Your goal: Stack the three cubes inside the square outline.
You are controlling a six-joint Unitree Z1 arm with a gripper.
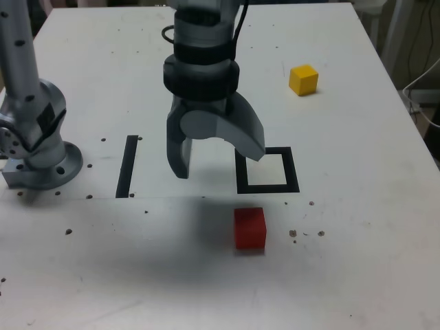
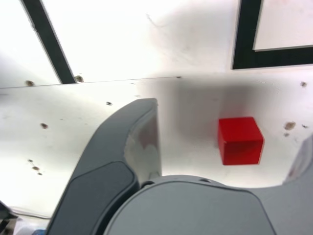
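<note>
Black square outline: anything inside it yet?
Only bare white tabletop shows inside the black square outline; the grey gripper overlaps its upper-left corner, hiding that bit.

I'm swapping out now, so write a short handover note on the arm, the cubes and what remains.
Gripper: the grey gripper is open and empty, held above the white table.
Cubes: the solid red cube sits outside the black square outline, on its near side in the exterior view. The solid yellow cube is beyond the outline, toward the exterior view's right. The green cube shows in neither view; find it first.
Done: no stacking visible; the white centre of the outline shows no cube, though the gripper covers one corner.
Left: all three cubes still need stacking inside the outline.
</note>
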